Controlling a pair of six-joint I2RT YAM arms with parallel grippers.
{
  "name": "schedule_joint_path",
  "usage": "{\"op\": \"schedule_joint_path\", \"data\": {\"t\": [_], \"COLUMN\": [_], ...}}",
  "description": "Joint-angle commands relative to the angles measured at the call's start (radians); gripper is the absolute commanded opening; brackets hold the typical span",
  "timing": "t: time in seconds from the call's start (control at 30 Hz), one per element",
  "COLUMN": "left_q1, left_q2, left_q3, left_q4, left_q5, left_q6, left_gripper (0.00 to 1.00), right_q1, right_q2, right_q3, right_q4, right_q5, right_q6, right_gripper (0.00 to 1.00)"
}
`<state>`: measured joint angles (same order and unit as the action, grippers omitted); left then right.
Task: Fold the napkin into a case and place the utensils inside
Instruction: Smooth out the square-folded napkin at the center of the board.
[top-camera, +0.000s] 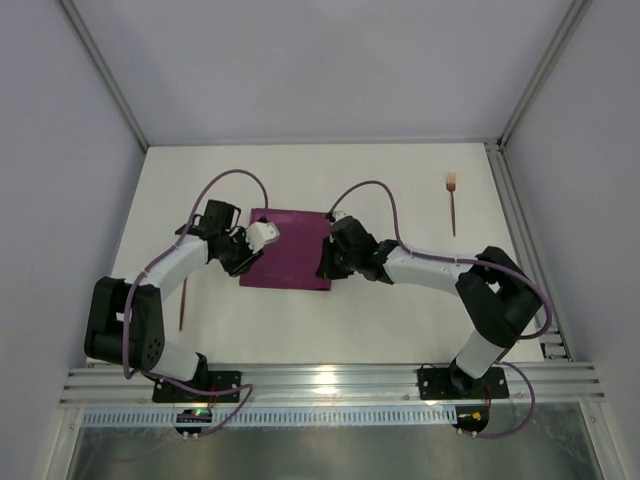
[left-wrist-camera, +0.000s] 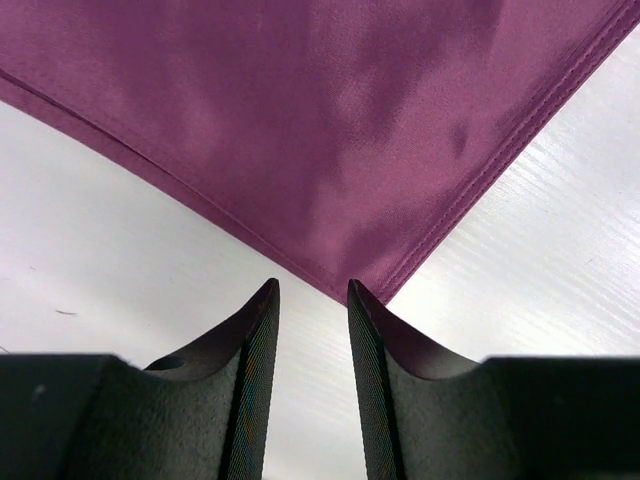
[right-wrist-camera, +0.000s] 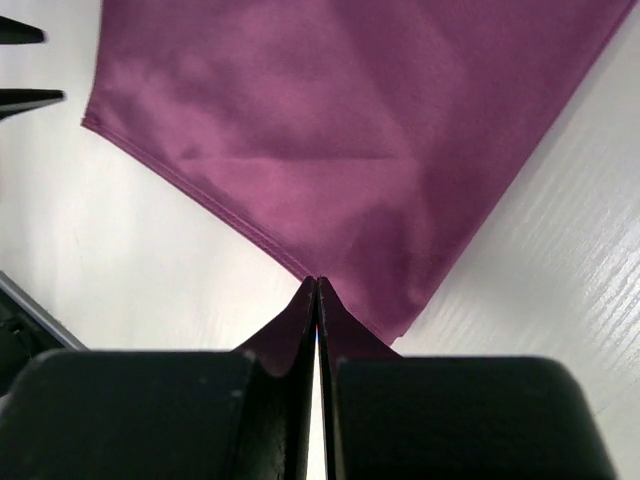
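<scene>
Napkin (top-camera: 290, 262) flat on white table (top-camera: 400, 310)

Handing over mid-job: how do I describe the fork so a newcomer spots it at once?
From the maroon napkin mid-table, look to the far right. The fork lies alone there, tines farthest; the other utensil is beside the left arm.

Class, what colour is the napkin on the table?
Plain maroon-purple; the napkin shows best in the right wrist view.

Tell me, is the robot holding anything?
The right gripper looks shut on the napkin's edge beside a corner. The left gripper is open around another corner, holding nothing.
</scene>
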<state>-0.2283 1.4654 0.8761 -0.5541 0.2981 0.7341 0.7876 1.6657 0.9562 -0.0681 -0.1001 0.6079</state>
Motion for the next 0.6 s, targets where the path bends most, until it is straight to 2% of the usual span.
{"op": "schedule_joint_path", "data": {"t": [0.0, 0.07, 0.17, 0.33, 0.43, 0.57], "left_q1": [0.020, 0.040, 0.082, 0.103, 0.103, 0.103], "left_q2": [-0.033, -0.030, -0.005, 0.180, 0.301, 0.440], "left_q3": [0.058, 0.083, 0.144, 0.309, 0.418, 0.560], "left_q4": [-0.059, -0.053, 0.041, 0.183, 0.235, 0.188], "left_q5": [0.053, 0.056, 0.018, -0.034, -0.060, -0.037], "left_q6": [-0.028, -0.050, -0.166, -0.382, -0.449, -0.452], "left_gripper": [0.36, 0.36, 0.39, 0.43, 0.46, 0.48], "right_q1": [-0.005, -0.010, -0.019, -0.027, -0.030, -0.039], "right_q2": [0.029, 0.058, 0.066, 0.063, 0.059, 0.010], "right_q3": [-0.033, -0.034, -0.060, -0.022, 0.018, 0.026], "right_q4": [0.025, -0.009, 0.001, -0.016, -0.039, -0.055], "right_q5": [0.016, 0.025, 0.027, 0.020, 0.023, 0.033], "right_q6": [0.039, 0.043, 0.053, 0.026, 0.000, -0.011], "right_gripper": [0.04, 0.04, 0.04, 0.04, 0.04, 0.04]}}
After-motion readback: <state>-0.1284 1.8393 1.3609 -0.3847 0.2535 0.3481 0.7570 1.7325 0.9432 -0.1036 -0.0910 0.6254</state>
